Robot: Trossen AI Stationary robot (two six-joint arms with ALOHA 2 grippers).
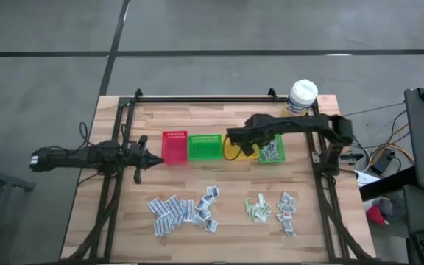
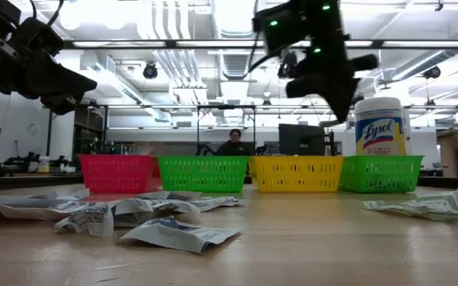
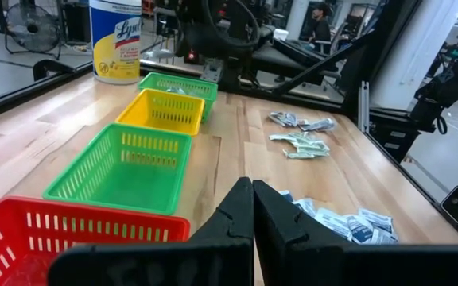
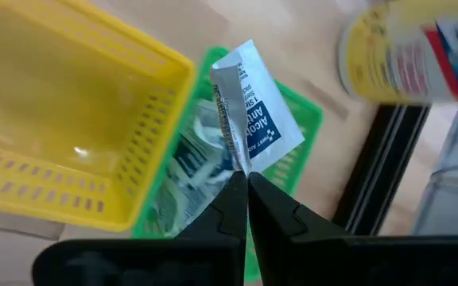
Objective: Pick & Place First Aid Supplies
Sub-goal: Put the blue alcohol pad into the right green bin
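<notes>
My right gripper (image 4: 246,181) is shut on a white-blue sachet (image 4: 257,119). It hangs above the yellow bin (image 4: 54,119) and the right green bin (image 4: 304,119), which holds several sachets. In the high view it (image 1: 253,149) is over the row of bins. More first aid supplies lie flat on the table in three heaps, one left (image 1: 182,210) and two right (image 1: 271,207). My left gripper (image 3: 253,208) is shut on nothing and waits left of the red bin (image 1: 174,147). My right gripper pinches the sachet by its lower edge (image 4: 239,163) between the two fingertips. The fingers slant down from above. The sachet stands out past the fingertips, its printed face to the wrist camera and lifted clear over the bins.
The red bin, a green bin (image 1: 205,146), the yellow bin (image 1: 234,152) and the second green bin (image 1: 272,153) stand in a row at mid-table. A yellow wipes tub (image 1: 302,98) is at the far right. A black frame rail (image 1: 205,98) runs along the far edge.
</notes>
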